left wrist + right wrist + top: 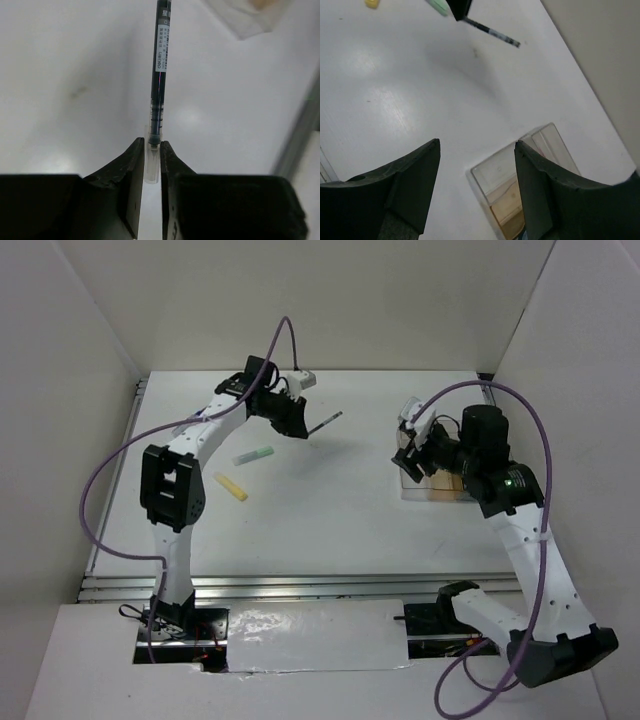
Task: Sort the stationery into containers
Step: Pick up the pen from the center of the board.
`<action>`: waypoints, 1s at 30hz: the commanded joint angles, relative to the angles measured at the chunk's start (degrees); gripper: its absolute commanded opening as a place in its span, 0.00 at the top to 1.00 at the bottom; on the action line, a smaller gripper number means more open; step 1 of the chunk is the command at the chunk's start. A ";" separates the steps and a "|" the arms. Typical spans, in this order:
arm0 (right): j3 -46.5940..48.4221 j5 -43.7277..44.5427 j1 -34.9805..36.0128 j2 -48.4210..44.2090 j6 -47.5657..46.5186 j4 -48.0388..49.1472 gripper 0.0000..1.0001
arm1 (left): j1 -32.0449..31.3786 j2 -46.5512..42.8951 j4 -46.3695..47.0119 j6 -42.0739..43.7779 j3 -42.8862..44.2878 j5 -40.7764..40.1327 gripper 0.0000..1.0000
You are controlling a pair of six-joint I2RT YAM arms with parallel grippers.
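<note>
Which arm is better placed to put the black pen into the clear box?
Right, though the left gripper pinches the black pen by its end. The right gripper hangs open, empty, above the clear box.

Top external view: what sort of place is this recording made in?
Probably a lab robot test cell: a white table boxed in by plain white panels, a left arm and right arm mounted at its near edge.

A flat white table (330,530) fills the middle of the top view. Plain white walls (60,390) stand at the left, top and right of the frame. A grey metal rail (300,585) runs across low in the frame. Below it, at the bottom middle, lies a shiny white sheet (310,635).
</note>
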 commanded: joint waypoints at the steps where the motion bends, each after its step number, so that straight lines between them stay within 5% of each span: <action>1: 0.91 4.94 6.78 -0.33 -6.44 3.14 0.32 | -0.63 -7.52 -1.78 -13.10 -5.02 14.41 1.00; 10: 1.26 14.01 23.66 7.05 -22.35 3.57 0.30 | -1.78 -14.92 -7.93 -20.61 -13.29 15.56 1.00; 19: -1.99 14.01 31.22 9.96 -27.63 10.17 0.11 | -5.11 -23.00 -11.72 -20.16 -21.71 16.63 1.00; 21: -2.34 13.31 33.42 10.75 -28.16 9.47 0.00 | -5.12 -24.94 -10.22 -21.04 -22.78 17.24 1.00; 30: -3.31 13.57 38.17 13.83 -30.35 8.76 0.05 | -5.55 -27.31 -10.13 -21.22 -23.40 18.92 1.00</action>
